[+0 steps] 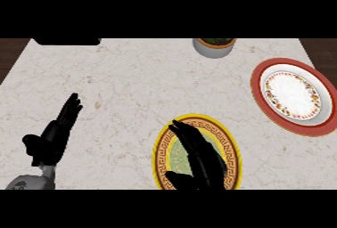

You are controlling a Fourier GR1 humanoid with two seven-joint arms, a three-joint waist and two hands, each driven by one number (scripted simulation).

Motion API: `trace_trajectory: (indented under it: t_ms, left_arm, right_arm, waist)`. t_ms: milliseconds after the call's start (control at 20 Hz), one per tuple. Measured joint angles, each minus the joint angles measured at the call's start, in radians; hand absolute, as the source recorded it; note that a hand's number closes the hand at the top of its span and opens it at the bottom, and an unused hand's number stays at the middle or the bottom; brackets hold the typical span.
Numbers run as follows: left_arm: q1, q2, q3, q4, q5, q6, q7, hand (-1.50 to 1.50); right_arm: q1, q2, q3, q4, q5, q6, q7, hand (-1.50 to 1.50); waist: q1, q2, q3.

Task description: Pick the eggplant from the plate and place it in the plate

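On the marble counter (132, 80) the right hand (201, 158) lies over the yellow plate (227, 142), fingers straight and close together, pointing up and left toward the plate's far rim, thumb out near the lower edge. The eggplant shows nowhere; whether it sits hidden under that hand cannot be told. The left hand (56, 133) rests open at the left side of the counter, fingers straight and pointing away, holding nothing. The red plate (260, 78) lies well apart at the right, its white centre bare. A grey pot (214, 48) stands at the far edge.
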Motion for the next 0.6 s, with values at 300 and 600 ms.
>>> trace_trajectory:
  t_ms: [300, 600]
  left_arm:
    - [-0.001, -0.017, 0.015, 0.036, -0.008, -0.017, -0.02, 0.0]
    - [-0.007, -0.009, 0.035, 0.048, -0.002, -0.033, -0.025, 0.0]
  right_arm:
    - [0.056, -0.033, 0.024, -0.147, 0.251, 0.07, 0.216, -1.5]
    - [0.035, -0.061, 0.037, -0.256, 0.389, 0.391, 0.482, -1.5]
  waist:
    - [-0.011, -0.004, 0.0]
    - [-0.012, -0.005, -0.001]
